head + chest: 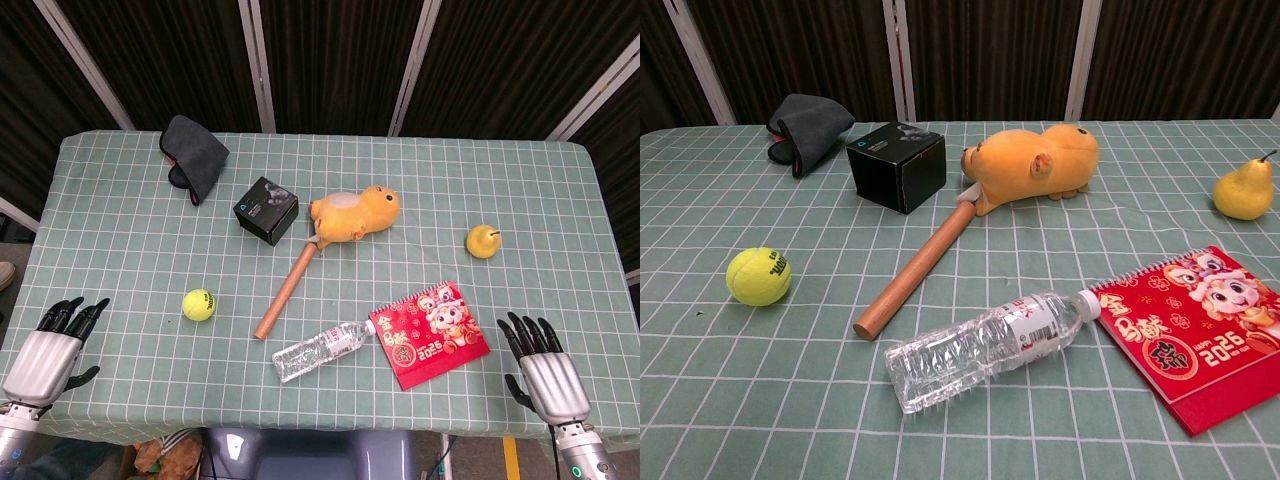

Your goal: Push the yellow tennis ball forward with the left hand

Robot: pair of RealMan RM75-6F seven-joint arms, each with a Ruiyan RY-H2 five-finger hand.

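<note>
The yellow tennis ball (198,304) (758,276) lies on the green checked tablecloth, left of centre and toward the near edge. My left hand (52,348) hovers over the near left corner of the table, fingers spread and empty, well to the left of the ball and slightly nearer than it. At the near right corner my right hand (543,368) hovers with fingers spread and nothing in it. Neither hand shows in the chest view.
A wooden stick (287,290) lies diagonally right of the ball, a clear water bottle (318,350) nearer than it. A red calendar (430,333), yellow pear (482,241), orange plush toy (354,213), black box (265,210) and dark cloth (194,155) sit farther off.
</note>
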